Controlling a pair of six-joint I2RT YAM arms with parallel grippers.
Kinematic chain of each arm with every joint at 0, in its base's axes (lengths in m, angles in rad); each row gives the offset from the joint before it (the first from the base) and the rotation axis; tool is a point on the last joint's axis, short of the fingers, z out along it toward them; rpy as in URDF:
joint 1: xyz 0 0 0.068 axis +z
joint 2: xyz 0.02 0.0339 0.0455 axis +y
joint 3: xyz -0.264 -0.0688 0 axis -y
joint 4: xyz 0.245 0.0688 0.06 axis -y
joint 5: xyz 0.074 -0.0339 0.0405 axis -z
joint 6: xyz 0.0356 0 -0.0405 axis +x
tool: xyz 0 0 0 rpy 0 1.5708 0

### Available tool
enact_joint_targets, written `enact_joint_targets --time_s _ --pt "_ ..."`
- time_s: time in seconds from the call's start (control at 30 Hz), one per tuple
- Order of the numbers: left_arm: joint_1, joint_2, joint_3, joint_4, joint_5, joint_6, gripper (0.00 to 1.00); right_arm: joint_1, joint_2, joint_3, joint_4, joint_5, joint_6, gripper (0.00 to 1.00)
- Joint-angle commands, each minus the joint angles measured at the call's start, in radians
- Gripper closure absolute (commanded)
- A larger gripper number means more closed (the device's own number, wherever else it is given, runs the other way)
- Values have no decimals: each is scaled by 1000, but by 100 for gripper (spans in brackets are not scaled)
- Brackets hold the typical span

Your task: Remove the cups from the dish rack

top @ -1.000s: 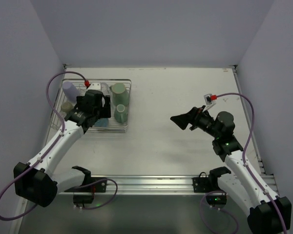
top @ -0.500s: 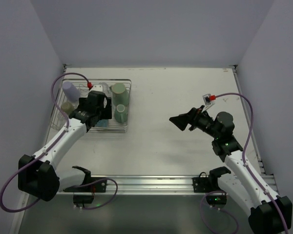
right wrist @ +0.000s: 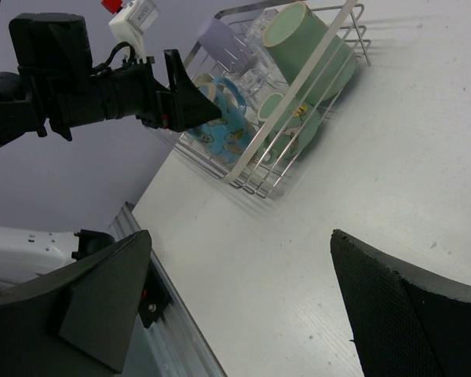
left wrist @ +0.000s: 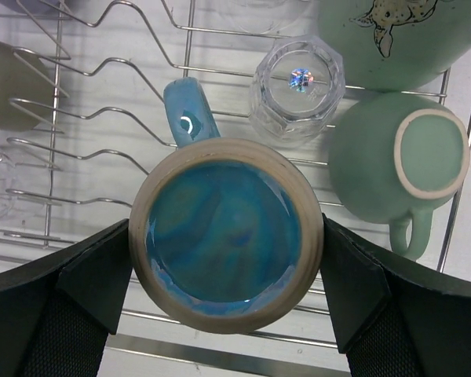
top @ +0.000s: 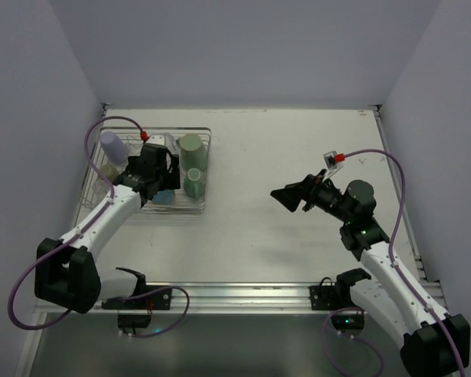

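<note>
The silver wire dish rack [top: 201,209] stands at the far left of the table. My left gripper [top: 162,187] is down inside it. In the left wrist view its fingers [left wrist: 102,275] are open on both sides of an upside-down blue mug [left wrist: 226,232], handle pointing away. Beside it are a clear glass [left wrist: 298,86], a small mint-green mug [left wrist: 396,165] and a large mint-green mug [left wrist: 392,39]. A lavender cup [top: 112,145] and a beige cup [left wrist: 4,94] sit at the rack's left. My right gripper [top: 286,196] hovers open and empty over mid-table, aimed at the rack [right wrist: 298,94].
A metal rail [top: 243,294] runs along the table's near edge between the arm bases. Grey walls close in the left, back and right sides. Bare white tabletop [top: 298,149] lies between the rack and the right arm.
My left gripper has moved slightly farther into the rack, over the blue mug. My right gripper has edged a little to the left.
</note>
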State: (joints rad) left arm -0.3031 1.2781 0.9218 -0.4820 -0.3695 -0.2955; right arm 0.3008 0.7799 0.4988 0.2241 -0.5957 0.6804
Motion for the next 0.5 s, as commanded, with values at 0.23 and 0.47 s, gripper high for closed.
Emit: enact_joint_targets --time_s 0.23,0.47 --pt "38 55 9 31 20 15 0 6 -7 -17 46 -18 -24 1" --pt "38 27 -26 34 9 12 29 6 -8 -13 41 -21 -22 1"
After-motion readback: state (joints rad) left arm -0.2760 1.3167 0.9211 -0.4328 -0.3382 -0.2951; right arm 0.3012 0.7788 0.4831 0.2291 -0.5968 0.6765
